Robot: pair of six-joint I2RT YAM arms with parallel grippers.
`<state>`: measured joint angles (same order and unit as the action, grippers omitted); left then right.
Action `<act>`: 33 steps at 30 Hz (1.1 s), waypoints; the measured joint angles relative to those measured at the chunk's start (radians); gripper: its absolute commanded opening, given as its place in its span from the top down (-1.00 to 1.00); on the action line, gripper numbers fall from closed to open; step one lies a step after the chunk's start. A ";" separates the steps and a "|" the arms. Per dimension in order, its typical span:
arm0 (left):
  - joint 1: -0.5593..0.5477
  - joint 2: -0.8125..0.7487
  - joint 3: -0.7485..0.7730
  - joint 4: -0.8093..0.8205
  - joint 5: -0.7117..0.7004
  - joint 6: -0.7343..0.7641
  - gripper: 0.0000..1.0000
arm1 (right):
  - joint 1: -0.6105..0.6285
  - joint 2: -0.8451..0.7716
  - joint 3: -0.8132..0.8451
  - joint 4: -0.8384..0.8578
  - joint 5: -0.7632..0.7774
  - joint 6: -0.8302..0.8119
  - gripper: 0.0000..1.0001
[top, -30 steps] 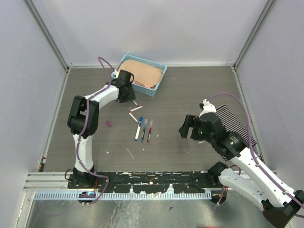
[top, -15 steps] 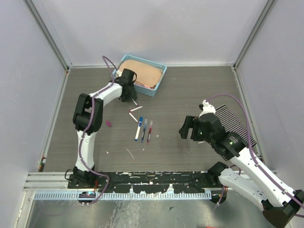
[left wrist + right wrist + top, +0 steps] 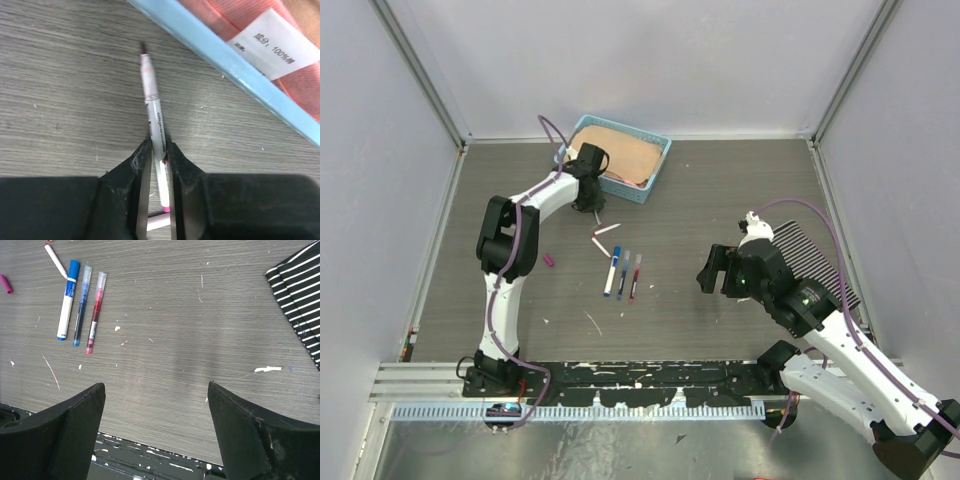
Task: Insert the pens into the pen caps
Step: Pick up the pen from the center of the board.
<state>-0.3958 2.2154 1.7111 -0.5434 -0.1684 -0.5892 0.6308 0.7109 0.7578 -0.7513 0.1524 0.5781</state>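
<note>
The pen (image 3: 152,95) lies on the table (image 3: 60,100) with its long axis running straight out from the left gripper (image 3: 159,142). Its dark, uncapped tip points away from the gripper at the basket (image 3: 210,45) and stops just short of the blue wall; its pink end sits back between the jaws. The print along its white barrel is too small to read. The jaws are narrow, pressing the barrel on both sides. In the basket, a peach cloth (image 3: 305,75) carries a white label (image 3: 267,37) reading "成分: 100%" plus one more character. Well apart, toward the middle, three capped pens (image 3: 81,305) lie side by side, nearly parallel, and a magenta cap (image 3: 5,283) lies loose to their left. The right gripper (image 3: 156,385) hangs wide apart and empty over bare table, near a striped piece (image 3: 300,285).
</note>
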 measured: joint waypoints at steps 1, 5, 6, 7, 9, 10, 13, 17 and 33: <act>0.000 0.000 0.000 -0.002 -0.003 0.004 0.58 | 0.000 0.000 0.000 0.000 0.000 0.000 -0.76; 0.000 0.000 0.000 -0.007 -0.012 0.014 0.75 | 0.000 -0.002 0.000 0.000 0.000 0.000 -0.76; 0.002 0.000 0.000 -0.008 -0.015 0.017 0.82 | 0.000 -0.005 0.000 -0.001 0.000 0.000 -0.76; 0.002 0.000 0.000 -0.009 -0.018 0.021 0.86 | 0.000 -0.008 0.000 -0.002 0.000 0.000 -0.76; 0.002 0.000 0.000 -0.010 -0.024 0.027 0.93 | 0.000 -0.014 0.000 -0.003 0.000 0.000 -0.76; 0.003 0.000 0.000 -0.010 -0.027 0.033 0.95 | 0.000 -0.016 0.000 -0.003 0.000 0.000 -0.76; 0.008 -0.014 -0.020 -0.006 -0.034 0.055 0.96 | 0.000 -0.018 0.000 -0.006 0.000 0.000 -0.76; 0.015 -0.080 -0.109 -0.001 -0.048 0.091 0.97 | 0.000 -0.022 0.000 -0.006 -0.001 0.000 -0.76; -0.064 -0.744 -0.495 0.065 0.048 0.190 1.00 | 0.000 -0.048 0.002 0.222 -0.078 0.025 -0.74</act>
<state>-0.4603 1.4712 1.2160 -0.4782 -0.1207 -0.3996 0.6308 0.6628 0.7593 -0.5289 0.0746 0.6033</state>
